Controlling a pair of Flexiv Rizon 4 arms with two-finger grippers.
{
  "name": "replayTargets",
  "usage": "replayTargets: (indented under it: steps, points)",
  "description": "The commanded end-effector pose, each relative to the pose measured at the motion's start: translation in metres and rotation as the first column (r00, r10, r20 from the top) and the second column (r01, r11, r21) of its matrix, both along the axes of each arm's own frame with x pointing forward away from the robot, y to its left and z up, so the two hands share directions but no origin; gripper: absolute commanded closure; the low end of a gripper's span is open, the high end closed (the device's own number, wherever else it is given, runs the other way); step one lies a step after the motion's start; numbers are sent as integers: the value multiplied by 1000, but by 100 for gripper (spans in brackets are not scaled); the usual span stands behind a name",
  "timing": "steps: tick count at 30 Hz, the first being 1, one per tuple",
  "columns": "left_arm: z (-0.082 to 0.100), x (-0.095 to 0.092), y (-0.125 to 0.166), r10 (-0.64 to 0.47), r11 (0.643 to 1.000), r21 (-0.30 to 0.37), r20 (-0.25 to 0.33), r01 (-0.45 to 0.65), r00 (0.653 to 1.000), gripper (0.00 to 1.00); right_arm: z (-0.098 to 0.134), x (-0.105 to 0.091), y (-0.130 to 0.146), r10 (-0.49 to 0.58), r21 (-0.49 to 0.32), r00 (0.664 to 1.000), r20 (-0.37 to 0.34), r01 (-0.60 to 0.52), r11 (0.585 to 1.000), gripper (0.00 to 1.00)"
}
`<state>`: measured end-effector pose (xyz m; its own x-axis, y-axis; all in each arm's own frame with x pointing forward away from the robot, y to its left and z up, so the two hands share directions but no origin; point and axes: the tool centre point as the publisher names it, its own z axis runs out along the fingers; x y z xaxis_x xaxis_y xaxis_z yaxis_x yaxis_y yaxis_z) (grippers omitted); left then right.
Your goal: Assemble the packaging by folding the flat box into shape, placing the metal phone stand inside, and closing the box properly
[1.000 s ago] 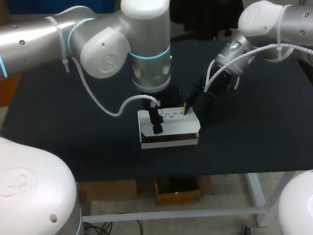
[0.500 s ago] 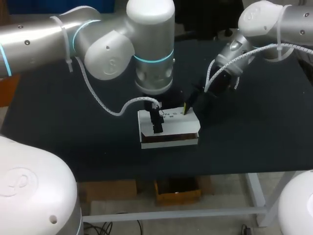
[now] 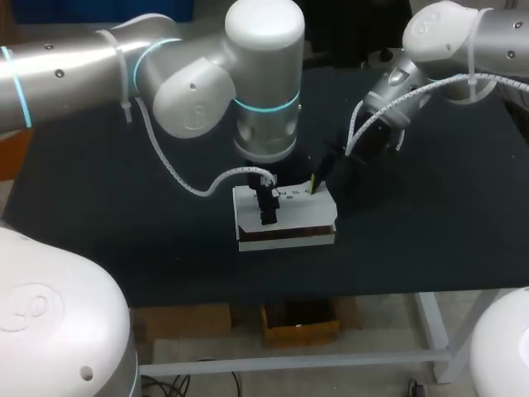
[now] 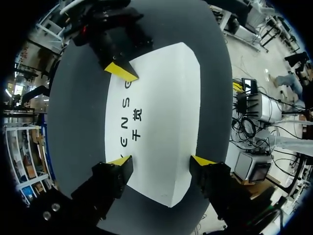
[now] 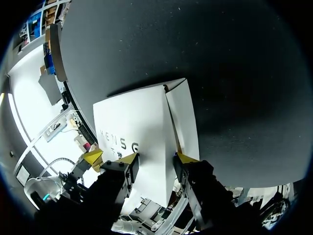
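The white box (image 3: 285, 217) lies on the black table (image 3: 430, 231) in the middle of the frame, right under the left gripper (image 4: 160, 160), whose 2 fingers are spread wide over its top, while the right gripper (image 5: 155, 157) sits at its upper right corner, and I cannot tell if it grips.

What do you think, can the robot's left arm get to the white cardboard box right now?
Probably yes. The left gripper hangs open just above the white cardboard box, with nothing between them. The right gripper is at the box's other end, so it doesn't look in the way.
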<state>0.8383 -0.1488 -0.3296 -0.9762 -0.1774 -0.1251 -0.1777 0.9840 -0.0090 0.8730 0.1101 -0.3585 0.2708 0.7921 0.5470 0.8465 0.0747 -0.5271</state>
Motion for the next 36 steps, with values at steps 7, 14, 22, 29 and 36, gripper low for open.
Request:
replayTargets:
  steps: [7, 14, 22, 29, 36]
  points:
    - [-4, 1, -1, -3, 1000, 12, 43, 3, 999, 22, -1, 2, 0, 4, 3, 1000, -6, -4, 1000, 55]
    - [-7, 3, 1, -1, 1000, 9, 75, 1, 997, 22, -1, 2, 0, 4, 3, 1000, -6, -4, 1000, 55]
    - [-9, 3, 3, -3, 1000, 2, 131, 3, 991, 22, -1, 2, 0, 4, 3, 1000, -6, -4, 1000, 55]
    - [-11, 5, 3, -3, 1000, 11, 165, 1, 986, 21, -1, 2, 0, 4, 3, 1000, -6, -4, 1000, 55]
    - [-13, 8, 1, 5, 1000, 13, 189, -8, 982, 35, -1, 2, 0, 4, 3, 1000, -6, -4, 1000, 55]
